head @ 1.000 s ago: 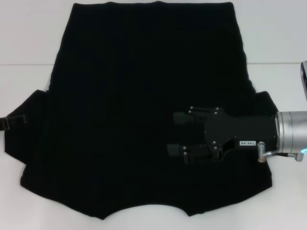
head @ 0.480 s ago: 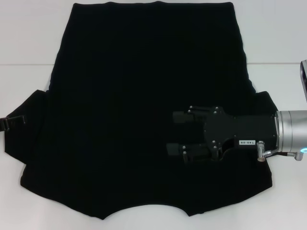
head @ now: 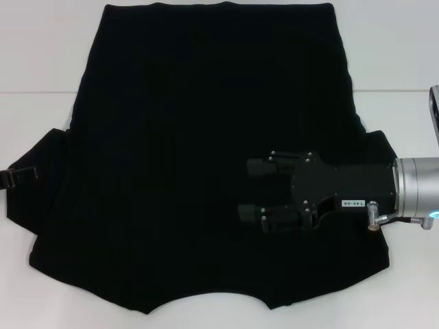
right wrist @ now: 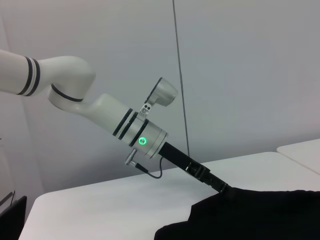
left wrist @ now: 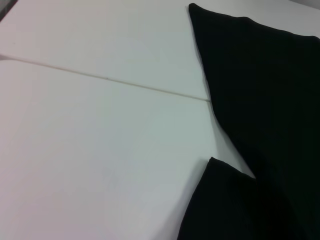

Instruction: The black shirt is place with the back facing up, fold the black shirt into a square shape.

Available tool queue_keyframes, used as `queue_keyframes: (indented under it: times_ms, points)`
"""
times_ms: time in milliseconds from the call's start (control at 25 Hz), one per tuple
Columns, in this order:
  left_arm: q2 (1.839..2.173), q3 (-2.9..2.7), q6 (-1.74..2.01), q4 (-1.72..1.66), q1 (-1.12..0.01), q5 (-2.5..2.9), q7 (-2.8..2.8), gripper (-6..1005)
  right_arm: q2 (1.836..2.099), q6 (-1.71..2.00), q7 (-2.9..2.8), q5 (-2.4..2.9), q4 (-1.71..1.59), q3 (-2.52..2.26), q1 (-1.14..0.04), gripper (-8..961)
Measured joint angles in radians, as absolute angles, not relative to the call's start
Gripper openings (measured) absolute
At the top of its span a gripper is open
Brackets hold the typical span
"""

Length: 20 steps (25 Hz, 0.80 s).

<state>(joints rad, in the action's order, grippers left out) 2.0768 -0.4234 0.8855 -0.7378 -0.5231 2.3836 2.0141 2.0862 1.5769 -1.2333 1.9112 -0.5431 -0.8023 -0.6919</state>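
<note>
The black shirt (head: 192, 137) lies spread flat on the white table (head: 41, 55), plain side up, with its hem at the far end and its sleeves out to both sides. My right gripper (head: 252, 190) hovers over the shirt's right near part, pointing left, open with nothing between its fingers. My left gripper (head: 15, 175) shows only as a small black tip at the left sleeve's edge. In the right wrist view the left gripper (right wrist: 217, 186) meets the edge of the shirt (right wrist: 260, 215). The left wrist view shows the shirt (left wrist: 270, 100) beside bare table.
A seam (left wrist: 100, 77) runs across the white table top. Bare table lies left and right of the shirt. A grey and black part (head: 435, 113) sits at the right edge of the head view. A pale wall (right wrist: 240, 60) stands behind the left arm.
</note>
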Motion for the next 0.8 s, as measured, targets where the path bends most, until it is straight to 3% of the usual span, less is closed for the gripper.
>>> queue_keyframes:
  times_ms: [800]
  points:
    - [2.083,-0.46,0.914,-0.745,-0.524,2.384,2.02,832,2.086,1.577,-1.234,1.911,-0.543,-0.802,-0.688,824]
